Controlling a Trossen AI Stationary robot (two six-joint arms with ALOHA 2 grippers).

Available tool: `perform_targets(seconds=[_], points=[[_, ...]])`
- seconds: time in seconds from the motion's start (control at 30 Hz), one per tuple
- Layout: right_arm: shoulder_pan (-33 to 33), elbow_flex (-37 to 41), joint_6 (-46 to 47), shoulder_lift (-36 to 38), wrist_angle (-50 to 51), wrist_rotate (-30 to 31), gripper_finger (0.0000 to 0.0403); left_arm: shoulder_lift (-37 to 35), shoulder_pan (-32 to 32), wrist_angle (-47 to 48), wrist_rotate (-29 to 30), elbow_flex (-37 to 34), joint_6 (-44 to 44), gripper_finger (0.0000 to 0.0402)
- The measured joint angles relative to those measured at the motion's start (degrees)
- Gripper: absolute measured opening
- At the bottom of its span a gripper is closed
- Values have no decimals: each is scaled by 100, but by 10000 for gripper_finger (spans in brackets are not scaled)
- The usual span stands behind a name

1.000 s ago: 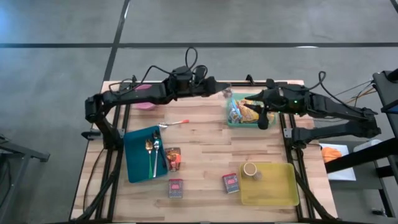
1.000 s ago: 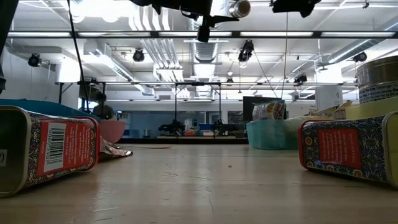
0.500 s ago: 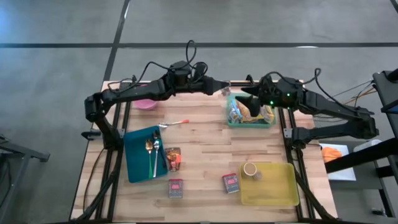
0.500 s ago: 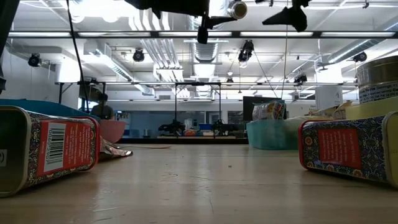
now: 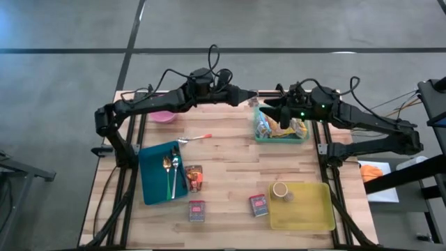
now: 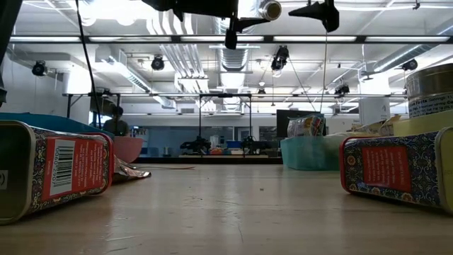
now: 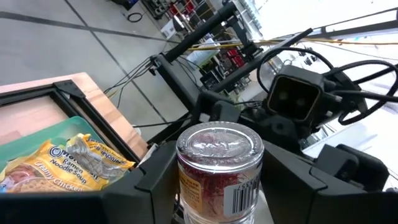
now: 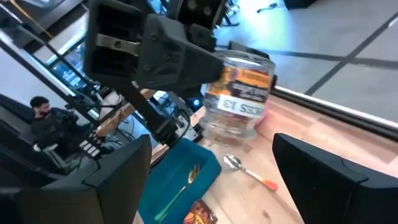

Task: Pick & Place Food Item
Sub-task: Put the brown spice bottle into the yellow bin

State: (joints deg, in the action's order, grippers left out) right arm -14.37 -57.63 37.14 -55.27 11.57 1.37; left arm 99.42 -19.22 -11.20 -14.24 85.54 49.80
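A can (image 7: 217, 177) with a silver lid and a red barcode label hangs high over the table's far side, with my left gripper (image 5: 248, 100) shut on it. It also shows at the top of the low view as the can (image 6: 270, 9). My right gripper (image 5: 269, 105) stands open just to the right of the can (image 8: 244, 96), pointing at it, a finger on either side and touching nothing. Below them a teal bin (image 5: 281, 137) with noodle packets (image 7: 68, 162) rests on the table. My left gripper pinches the can's side wall (image 7: 186, 186) between its two fingers, on the half nearer the lid. The fingers (image 7: 146, 186) come level from the table's left. The can is lifted well clear of the table and is tilted, its lid end free.
A teal tray (image 5: 150, 183) with cutlery lies at the near left, with a snack packet (image 5: 194, 178) beside it. Two patterned tins (image 5: 197, 210) (image 5: 258, 205) lie near the front. A yellow tray (image 5: 310, 213) holds a can (image 5: 280, 189). A pink bowl (image 5: 162, 116) and an orange-handled spoon (image 5: 198, 137) lie at the far left.
My right gripper has come up from over the teal bin toward the far edge and toward the can, has rolled about its own line and has opened. My left gripper has rolled a little with the can, which stays lifted.
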Motion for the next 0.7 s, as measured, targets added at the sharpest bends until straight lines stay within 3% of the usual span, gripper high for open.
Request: perform_targets(seconds=[0.3, 0.7], points=[[-2, 1, 210, -493, -282, -58, 329, 0, 0, -125, -60, 2, 121, 189], [-28, 2, 210, -538, -474, -138, 329, 0, 0, -116, -249, 4, 140, 189]])
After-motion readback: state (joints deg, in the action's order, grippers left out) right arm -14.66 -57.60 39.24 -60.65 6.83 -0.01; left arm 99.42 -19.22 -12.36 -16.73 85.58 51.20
